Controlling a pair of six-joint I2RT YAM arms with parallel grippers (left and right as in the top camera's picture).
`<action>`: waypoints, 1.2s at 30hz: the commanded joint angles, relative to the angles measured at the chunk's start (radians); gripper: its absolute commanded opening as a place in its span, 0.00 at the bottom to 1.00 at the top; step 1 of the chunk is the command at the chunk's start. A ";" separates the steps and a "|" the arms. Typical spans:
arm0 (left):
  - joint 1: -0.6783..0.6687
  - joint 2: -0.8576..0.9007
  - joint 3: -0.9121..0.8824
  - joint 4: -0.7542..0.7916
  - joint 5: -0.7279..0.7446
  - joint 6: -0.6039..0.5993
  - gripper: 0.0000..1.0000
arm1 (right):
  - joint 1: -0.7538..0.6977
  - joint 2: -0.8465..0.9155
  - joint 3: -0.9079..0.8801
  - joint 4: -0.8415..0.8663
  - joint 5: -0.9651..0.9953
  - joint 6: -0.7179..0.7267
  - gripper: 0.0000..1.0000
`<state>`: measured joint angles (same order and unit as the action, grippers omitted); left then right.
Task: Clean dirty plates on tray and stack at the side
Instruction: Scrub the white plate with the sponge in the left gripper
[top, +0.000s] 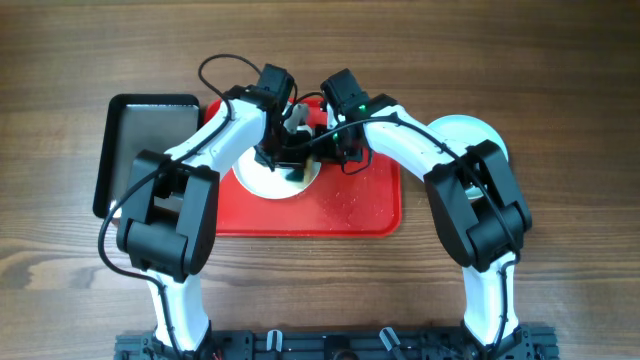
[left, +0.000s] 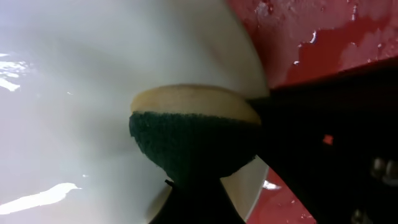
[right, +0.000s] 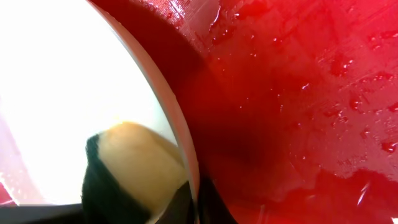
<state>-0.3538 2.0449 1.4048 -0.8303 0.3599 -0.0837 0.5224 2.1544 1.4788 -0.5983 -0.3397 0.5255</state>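
Scrubbing looks like the step in hand. The left end effector is closed on a yellow sponge with a dark green scouring face, pressed to the white round shallow plate in the left half of the large red rectangular plastic tray. The right end effector, also closed, seems to pinch that plate's rim nearer the tray's middle.

Next I'd expect wiping, then a lift over the tray's raised right rim to the pale turquoise round plate on the wooden table. The tray's right half is wet but bare, and a narrow black tray crowds its left end.
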 joint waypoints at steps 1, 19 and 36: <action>-0.005 0.020 -0.011 -0.001 -0.107 -0.054 0.04 | 0.013 0.032 -0.015 -0.013 -0.002 -0.021 0.04; -0.007 0.020 -0.012 0.034 -0.678 -0.333 0.04 | 0.013 0.032 -0.015 -0.021 -0.002 -0.022 0.04; -0.018 0.020 -0.012 -0.184 -0.014 0.166 0.04 | 0.013 0.032 -0.022 -0.023 -0.002 -0.026 0.04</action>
<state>-0.3649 2.0457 1.4059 -0.9329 0.3286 -0.0780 0.5274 2.1544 1.4788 -0.6197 -0.3561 0.5129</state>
